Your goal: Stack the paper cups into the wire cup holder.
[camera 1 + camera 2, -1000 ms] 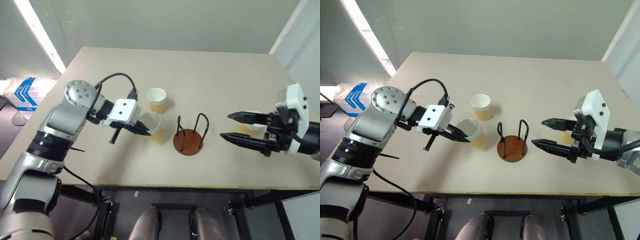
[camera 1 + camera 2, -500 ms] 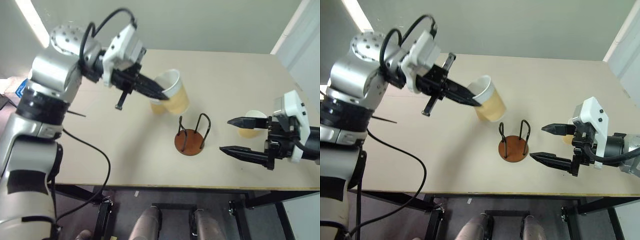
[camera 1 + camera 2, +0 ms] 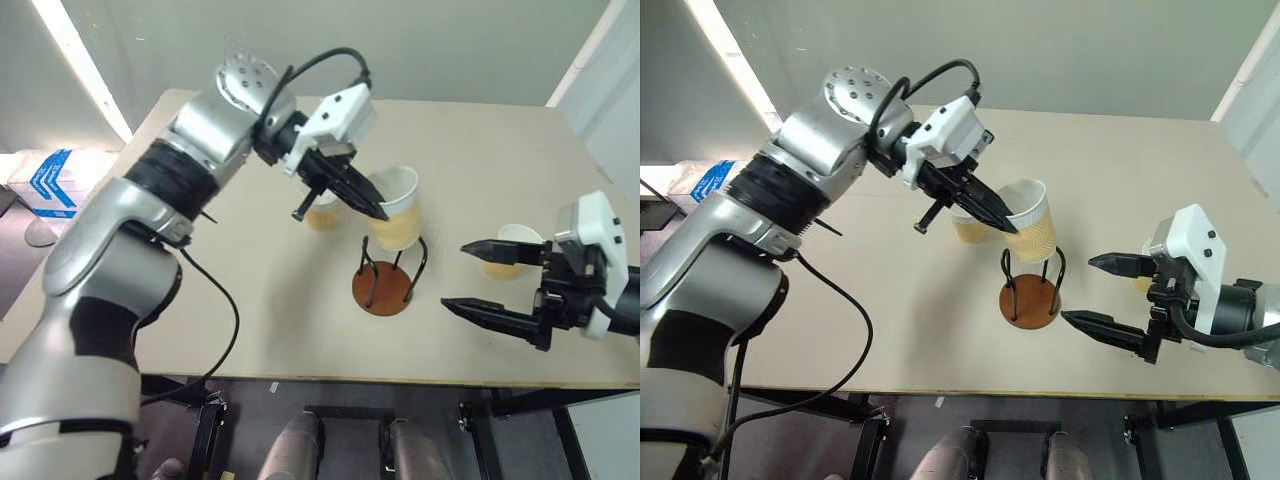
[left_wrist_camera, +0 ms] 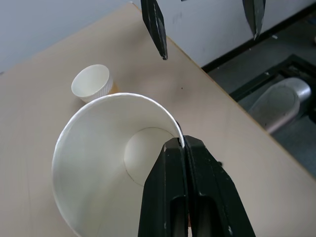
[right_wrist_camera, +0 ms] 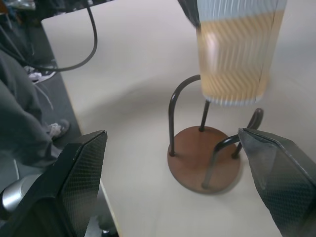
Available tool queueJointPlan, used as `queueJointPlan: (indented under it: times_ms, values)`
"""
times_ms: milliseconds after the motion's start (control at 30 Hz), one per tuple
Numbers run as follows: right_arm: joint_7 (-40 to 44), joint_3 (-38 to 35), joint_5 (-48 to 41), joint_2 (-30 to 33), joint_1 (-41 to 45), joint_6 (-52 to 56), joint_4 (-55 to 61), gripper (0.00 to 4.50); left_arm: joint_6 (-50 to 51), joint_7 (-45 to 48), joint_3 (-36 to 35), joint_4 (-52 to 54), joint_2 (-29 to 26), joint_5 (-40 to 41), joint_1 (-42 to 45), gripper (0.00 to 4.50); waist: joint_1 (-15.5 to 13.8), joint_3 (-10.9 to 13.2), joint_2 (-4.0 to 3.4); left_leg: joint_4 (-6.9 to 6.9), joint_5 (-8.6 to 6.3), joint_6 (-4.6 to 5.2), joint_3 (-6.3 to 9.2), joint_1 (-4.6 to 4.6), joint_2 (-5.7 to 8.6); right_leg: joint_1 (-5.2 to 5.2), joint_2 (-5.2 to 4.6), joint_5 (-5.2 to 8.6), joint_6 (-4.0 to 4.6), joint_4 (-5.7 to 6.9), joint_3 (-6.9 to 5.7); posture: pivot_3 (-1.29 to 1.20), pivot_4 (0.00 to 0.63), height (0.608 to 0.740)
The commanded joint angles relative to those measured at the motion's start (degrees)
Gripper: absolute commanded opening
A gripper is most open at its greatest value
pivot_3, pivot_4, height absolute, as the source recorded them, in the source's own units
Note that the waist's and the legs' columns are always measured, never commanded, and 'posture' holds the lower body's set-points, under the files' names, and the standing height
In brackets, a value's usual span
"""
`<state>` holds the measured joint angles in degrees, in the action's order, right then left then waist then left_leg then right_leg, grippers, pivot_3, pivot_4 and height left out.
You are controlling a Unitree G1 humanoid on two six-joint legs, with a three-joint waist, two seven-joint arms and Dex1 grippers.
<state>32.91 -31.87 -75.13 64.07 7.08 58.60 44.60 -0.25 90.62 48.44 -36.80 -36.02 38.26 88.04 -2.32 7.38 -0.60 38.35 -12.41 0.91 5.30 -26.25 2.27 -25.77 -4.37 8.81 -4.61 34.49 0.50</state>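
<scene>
Paper cups first, and I place everything by the wire cup holder (image 3: 385,285), which stands on the beige desk (image 3: 200,320) with its reddish-brown disc base flat and its two black wire loops upright. To the holder's left and a little farther back, one cup (image 3: 322,214) sits on the desk, partly hidden behind my left arm. My left hand (image 3: 372,208) reaches in from that side, its two black fingers clenched on the rim of a second cup (image 3: 395,210); in the left wrist view one finger (image 4: 165,192) lies inside the white wall and the other outside. I see this cup lifted off the desk, tilted, its bottom just above the tops of the wire loops, not down between them. The holder itself has no cup in it. To the holder's right, my right hand (image 3: 468,275) hovers above the desk, released, its fingers spread wide and pointing toward the holder. Behind that hand, also right of the holder, the third cup (image 3: 505,250) stands upright on the desk.
</scene>
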Motion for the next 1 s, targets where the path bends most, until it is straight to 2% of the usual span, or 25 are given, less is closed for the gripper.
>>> queueJointPlan:
  times_ms: [33, 167, 567, 1000]
  values:
    - [-2.49, -3.04, -2.36, 0.71, -0.38, -1.42, 1.39, 4.48, -2.92, 1.88, 0.77, -0.49, 0.87, 0.8, 1.99, 0.0, -0.04, 0.0, 0.0, 0.03, -0.06, 0.02, -0.01, 0.0, 0.0, 0.0, 0.0, 0.01, -0.02, 0.01, 0.0, 0.0, 0.15, 0.74]
    - [-3.49, -4.44, -1.36, 1.52, -0.51, -1.84, 0.46, 4.48, -4.82, 1.88, 3.4, 1.11, 0.84, 0.99, 1.34, 0.0, -0.24, 0.0, 0.0, 0.16, -0.23, 0.14, -0.06, -0.03, -0.01, 0.01, -0.01, 0.04, -0.08, 0.01, 0.0, 0.0, 0.15, 0.74]
    - [1.23, -3.44, 13.51, 4.9, 1.48, -6.05, -6.76, 4.48, -8.33, 1.88, 8.12, 5.86, -1.52, 0.36, 0.22, 0.0, -0.49, -0.01, -0.03, 0.74, -0.5, 0.31, -0.1, -0.03, -0.01, 0.19, -0.04, 0.01, -0.12, 0.08, -0.01, 0.0, 0.15, 0.74]
    - [3.45, -2.43, 16.18, 3.85, 2.04, -6.07, -6.88, 4.48, -10.15, 1.88, 7.56, 4.56, -1.17, -1.63, 0.04, 0.0, -0.49, -0.01, -0.04, 0.76, -0.48, 0.31, -0.13, 0.04, 0.0, 0.24, -0.04, 0.01, -0.12, 0.13, 0.0, 0.0, 0.15, 0.74]
